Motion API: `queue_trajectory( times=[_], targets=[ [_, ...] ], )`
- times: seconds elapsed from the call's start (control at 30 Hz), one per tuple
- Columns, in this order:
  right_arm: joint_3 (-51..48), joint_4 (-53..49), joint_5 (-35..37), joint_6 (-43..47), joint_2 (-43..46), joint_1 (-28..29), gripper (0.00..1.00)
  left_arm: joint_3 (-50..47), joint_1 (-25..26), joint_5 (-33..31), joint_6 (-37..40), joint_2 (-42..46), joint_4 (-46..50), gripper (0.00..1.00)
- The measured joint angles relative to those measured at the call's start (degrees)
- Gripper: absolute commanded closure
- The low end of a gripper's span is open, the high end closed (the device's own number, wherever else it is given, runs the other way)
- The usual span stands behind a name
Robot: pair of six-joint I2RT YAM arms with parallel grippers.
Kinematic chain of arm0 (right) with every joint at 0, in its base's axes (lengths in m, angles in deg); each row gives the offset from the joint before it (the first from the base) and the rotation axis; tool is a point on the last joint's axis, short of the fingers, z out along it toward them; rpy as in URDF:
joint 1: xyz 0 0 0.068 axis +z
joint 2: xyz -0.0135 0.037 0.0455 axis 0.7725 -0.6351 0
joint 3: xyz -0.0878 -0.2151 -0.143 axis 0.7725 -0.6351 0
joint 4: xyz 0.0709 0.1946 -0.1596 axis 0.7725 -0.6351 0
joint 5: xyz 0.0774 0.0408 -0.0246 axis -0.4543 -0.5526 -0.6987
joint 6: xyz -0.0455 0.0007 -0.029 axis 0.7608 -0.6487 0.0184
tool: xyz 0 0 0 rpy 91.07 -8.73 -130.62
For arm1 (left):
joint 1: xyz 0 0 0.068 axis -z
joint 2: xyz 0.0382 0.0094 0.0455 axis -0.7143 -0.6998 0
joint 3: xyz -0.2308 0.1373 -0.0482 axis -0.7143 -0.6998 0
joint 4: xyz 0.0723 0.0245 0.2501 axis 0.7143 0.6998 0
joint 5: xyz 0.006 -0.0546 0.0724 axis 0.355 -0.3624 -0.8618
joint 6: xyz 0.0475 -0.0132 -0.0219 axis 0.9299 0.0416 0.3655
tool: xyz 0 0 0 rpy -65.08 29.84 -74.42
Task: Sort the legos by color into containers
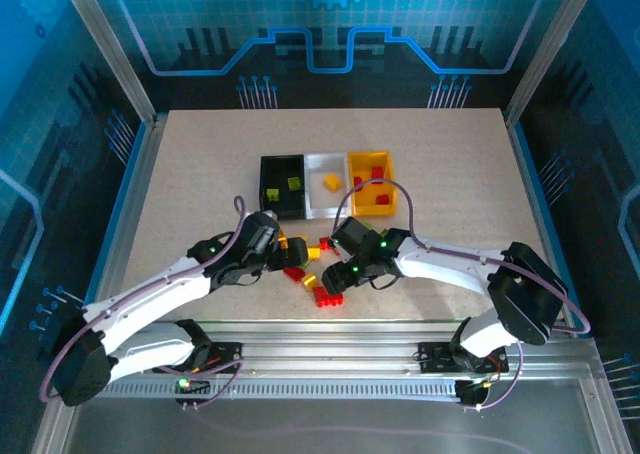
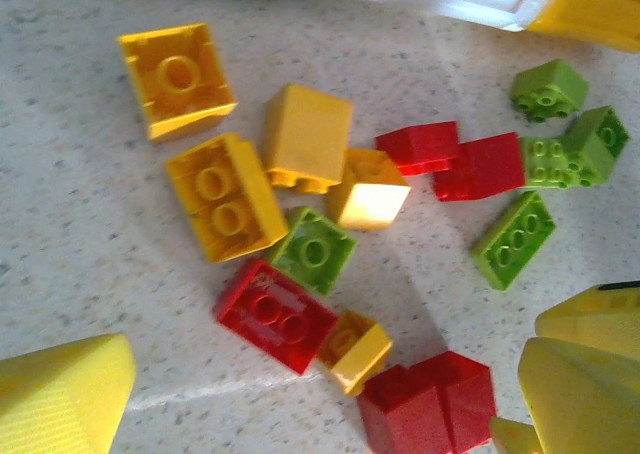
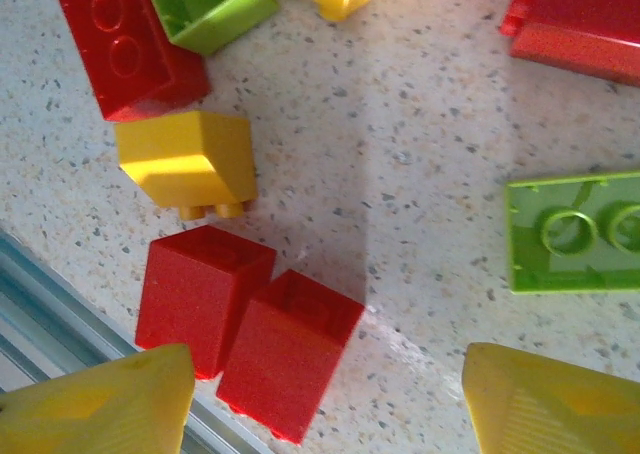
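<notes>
Hovering over the legos (image 2: 313, 249) heaped on the table (image 2: 80, 254) near the containers (image 1: 327, 157), we hold left pincer (image 2: 325, 349) and right pincer (image 3: 325, 364) wide, empty, ready to straddle one brick.

White shells w/ black joints & bases are seen on the left arm (image 1: 150, 299) and right arm (image 1: 455, 264). A purplish cable (image 1: 238, 209) is looped along each; green LEDs (image 1: 383, 242) are lit nr the wrists. The claw fingers (image 3: 100, 404) are yellow, possibly finely textured.

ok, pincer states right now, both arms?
Left pincer: open, holding nothing.
Right pincer: open, two red legos lying between its fingers, not gripped.
</notes>
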Motion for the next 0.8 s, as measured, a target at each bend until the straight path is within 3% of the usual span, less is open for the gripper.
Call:
queue_trajectory(
  times=[0.33,0.63,0.8],
  targets=[
    [0.7,-0.1,-0.4,0.2,-5.1,2.4,0.31,-0.8,0.0,-3.2,-1.6,2.4,1.4,0.01],
    [-1.1,-1.6,2.2,-1.6,-2.8,2.2,0.40,-1.1,0.0,-3.7,-1.9,2.4,1.5,0.01],
    [-4.3,-3.6,3.9,-2.8,0.6,1.0,0.35,-1.1,0.0,-3.7,-1.9,2.5,1.5,0.01]
  ],
)
